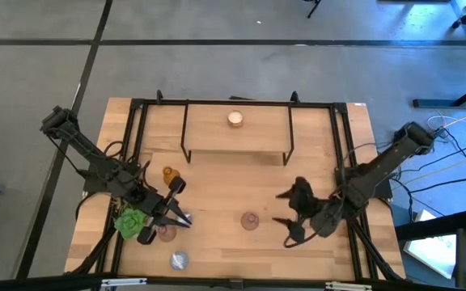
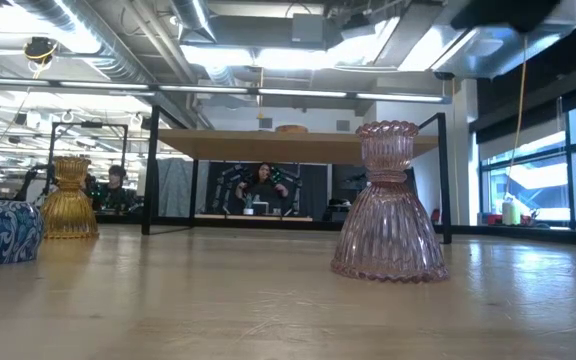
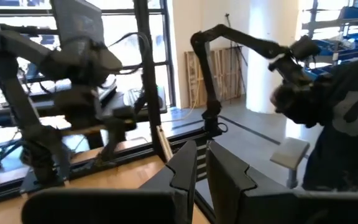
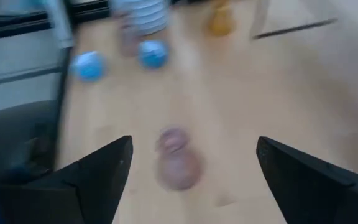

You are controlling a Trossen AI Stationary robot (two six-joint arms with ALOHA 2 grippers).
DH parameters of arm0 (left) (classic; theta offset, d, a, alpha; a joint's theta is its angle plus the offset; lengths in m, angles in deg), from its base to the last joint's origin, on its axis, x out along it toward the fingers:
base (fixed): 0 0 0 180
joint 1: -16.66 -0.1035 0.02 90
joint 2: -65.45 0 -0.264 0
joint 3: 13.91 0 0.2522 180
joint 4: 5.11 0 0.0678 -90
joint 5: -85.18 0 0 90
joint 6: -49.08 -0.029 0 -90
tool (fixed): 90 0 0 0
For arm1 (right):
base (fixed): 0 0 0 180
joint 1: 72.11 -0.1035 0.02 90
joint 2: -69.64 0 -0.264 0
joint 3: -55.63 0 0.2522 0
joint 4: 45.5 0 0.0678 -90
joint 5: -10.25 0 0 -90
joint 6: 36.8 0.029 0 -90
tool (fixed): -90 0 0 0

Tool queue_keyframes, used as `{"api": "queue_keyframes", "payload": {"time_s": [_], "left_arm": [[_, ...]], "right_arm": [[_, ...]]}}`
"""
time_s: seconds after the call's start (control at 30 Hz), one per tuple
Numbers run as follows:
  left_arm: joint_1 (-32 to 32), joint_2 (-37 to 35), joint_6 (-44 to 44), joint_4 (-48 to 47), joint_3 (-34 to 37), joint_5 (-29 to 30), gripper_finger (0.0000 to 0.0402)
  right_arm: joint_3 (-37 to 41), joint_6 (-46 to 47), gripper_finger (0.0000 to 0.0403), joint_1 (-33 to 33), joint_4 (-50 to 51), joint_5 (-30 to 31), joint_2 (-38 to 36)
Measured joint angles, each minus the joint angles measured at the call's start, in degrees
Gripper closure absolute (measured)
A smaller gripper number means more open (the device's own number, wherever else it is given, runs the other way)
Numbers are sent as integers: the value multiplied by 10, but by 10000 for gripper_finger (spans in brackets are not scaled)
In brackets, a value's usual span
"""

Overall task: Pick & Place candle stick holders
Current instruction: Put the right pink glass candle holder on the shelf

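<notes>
while the left gripper sits clenched and empty by the succulent, the pink holder stands upright mid-worktop at nine o'clock from the nearer right gripper, released wide, facing it.

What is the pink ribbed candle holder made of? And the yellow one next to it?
The pink holder looks like glass: it is see-through, shiny, with ribs pressed down its skirt. The amber holder looks like tinted glass too, glossy and ribbed, with light glowing through it. Clear plastic could look similar, so glass is only a good guess. Both stand upright on the wooden table.
</notes>
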Motion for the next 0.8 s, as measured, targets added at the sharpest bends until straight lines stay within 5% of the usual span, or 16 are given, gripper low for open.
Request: {"api": "queue_keyframes", "payload": {"time_s": [0.27,0.8], "left_arm": [[-24,0,-10,-4,0,0,371],[-30,0,-4,-15,0,-18,371]], "right_arm": [[150,-5,57,-4,-276,-69,20],[156,-14,57,15,-316,-18,31]]}}
